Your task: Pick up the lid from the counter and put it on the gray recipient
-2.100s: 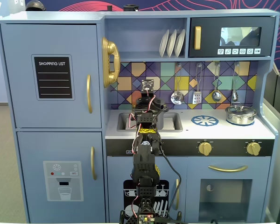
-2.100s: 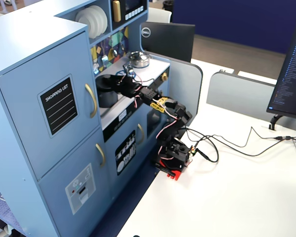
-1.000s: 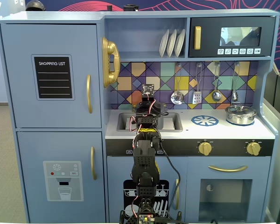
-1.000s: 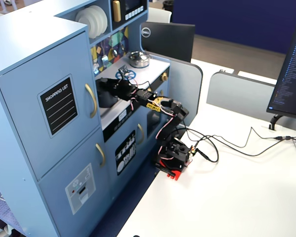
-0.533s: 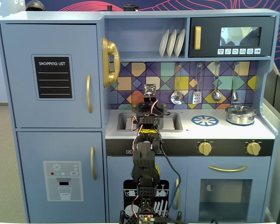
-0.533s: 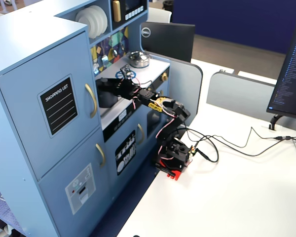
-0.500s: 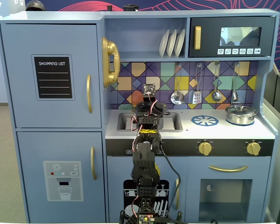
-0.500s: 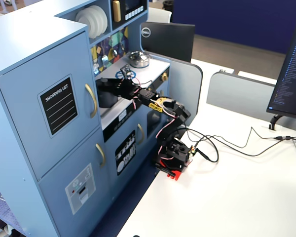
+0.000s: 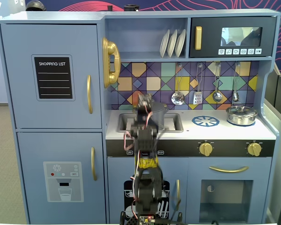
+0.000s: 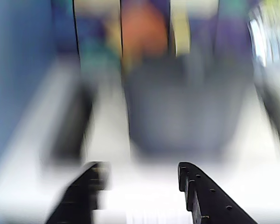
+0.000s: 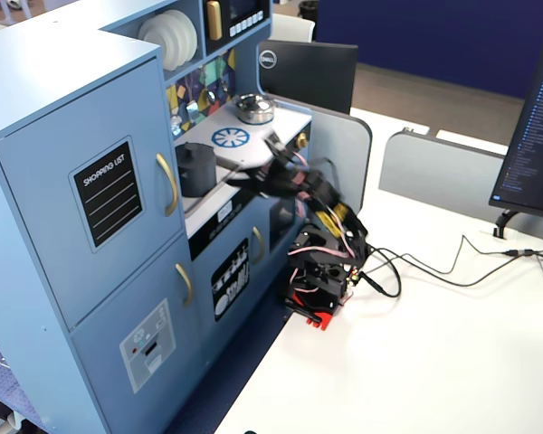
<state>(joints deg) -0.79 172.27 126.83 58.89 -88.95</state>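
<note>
Beyond the gripper (image 10: pixel 142 179) with parted jaws, wrist view alone shows the gray recipient (image 10: pixel 179 109) close.

Matte dark-gray pot (image 11: pixel 195 167) ahead of black gripper (image 10: pixel 142 175); white counter (image 9: pixel 267 133) below, blue-white burner print (image 9: pixel 205 121) to its right, multicolour geometric backsplash (image 9: pixel 150 79) beyond.
</note>
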